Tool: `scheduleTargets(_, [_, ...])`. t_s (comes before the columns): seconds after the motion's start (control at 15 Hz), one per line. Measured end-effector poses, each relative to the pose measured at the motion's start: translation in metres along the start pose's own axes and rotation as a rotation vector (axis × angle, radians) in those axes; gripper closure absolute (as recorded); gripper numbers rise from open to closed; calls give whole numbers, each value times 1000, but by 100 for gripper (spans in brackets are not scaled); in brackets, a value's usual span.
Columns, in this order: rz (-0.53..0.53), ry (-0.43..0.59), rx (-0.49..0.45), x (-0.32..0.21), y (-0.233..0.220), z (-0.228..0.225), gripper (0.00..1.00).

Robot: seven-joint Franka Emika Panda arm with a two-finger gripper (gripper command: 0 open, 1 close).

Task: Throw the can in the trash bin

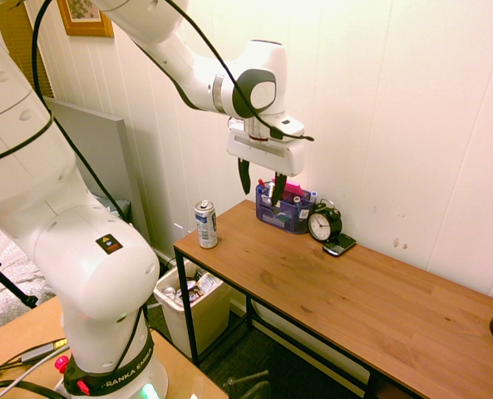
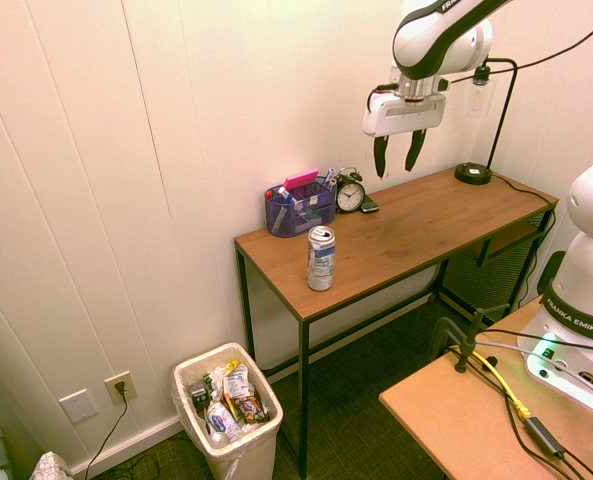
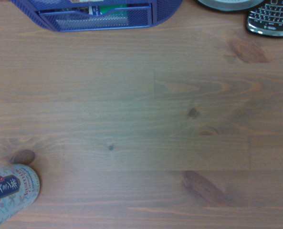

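Tool (image 2: 398,157) open above desk; wrist view alone shows phone (image 3: 271,21) keypad.

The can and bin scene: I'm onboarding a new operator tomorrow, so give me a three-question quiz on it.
1. True or false: the gripper is holding the can.
2. Where is the trash bin? A) on the desk B) on the floor beside the desk's end C) under the lamp
3. Fill in: next to the blue organizer stands a black alarm ____.

Key: 1. False; it hangs open above the desk, and the can stands upright near the desk's end. 2. B. 3. clock.
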State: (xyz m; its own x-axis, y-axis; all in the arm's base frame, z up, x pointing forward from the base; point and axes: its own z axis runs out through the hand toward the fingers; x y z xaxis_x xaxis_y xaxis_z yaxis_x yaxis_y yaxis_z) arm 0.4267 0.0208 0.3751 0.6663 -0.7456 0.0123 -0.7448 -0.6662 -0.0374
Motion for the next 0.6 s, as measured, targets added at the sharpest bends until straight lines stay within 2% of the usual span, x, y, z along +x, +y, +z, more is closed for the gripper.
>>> scheduleTargets(0.27, [-35,-37,4,-9,-7,9,0])
scheduleTargets(0.6, [-124,-128,-8,-67,-35,36,0])
